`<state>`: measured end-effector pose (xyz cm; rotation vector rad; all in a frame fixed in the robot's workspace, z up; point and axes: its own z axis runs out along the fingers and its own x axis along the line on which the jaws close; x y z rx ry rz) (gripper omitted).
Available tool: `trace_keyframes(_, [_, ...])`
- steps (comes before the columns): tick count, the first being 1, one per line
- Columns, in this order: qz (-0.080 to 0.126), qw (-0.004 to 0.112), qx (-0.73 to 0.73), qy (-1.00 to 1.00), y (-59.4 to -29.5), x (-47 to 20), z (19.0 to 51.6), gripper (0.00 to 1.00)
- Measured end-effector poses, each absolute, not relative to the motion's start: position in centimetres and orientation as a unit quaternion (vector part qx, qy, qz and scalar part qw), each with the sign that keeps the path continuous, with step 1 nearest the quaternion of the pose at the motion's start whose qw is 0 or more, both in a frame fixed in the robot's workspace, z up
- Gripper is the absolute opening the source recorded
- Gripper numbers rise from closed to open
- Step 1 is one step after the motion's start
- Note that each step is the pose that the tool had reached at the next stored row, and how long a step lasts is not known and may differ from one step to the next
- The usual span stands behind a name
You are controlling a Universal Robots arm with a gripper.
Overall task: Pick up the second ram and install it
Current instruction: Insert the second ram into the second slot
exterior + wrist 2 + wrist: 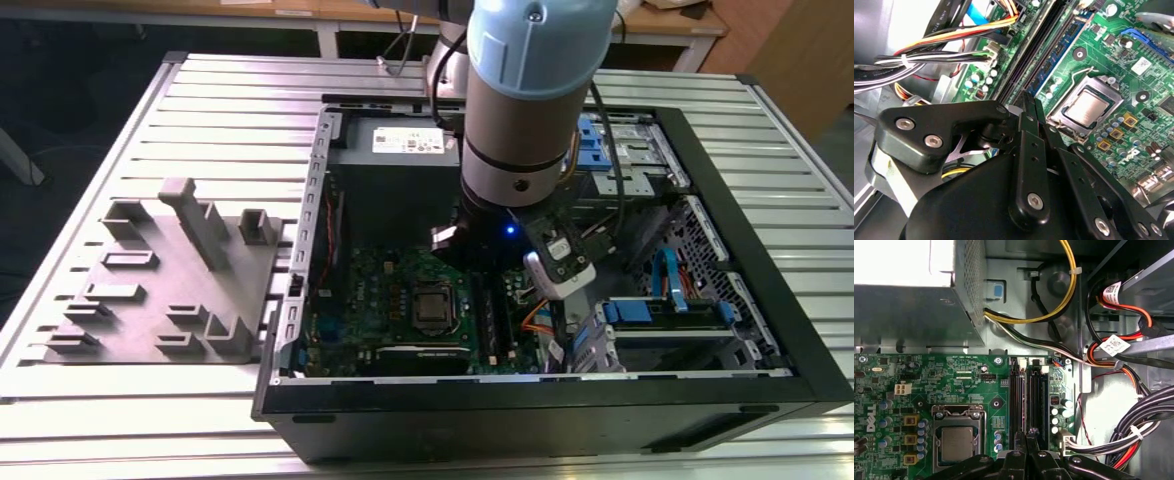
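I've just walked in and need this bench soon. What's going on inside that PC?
A robot arm is reaching down into the open computer case. Its gripper sits low over the black memory slots beside the processor. In the second wrist view, a blue-green memory stick stands in a slot near the processor. I cannot tell whether the gripper holds another stick.

Matt black gripper [1030, 101], probably plastic; metal table [240, 90].
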<state>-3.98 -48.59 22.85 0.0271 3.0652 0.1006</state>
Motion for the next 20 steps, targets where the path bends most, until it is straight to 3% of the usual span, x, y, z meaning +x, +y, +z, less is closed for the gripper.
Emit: trace_keyframes(20, [0.033,0.037,0.009,0.999,-48.7,-3.94,22.63,0.09])
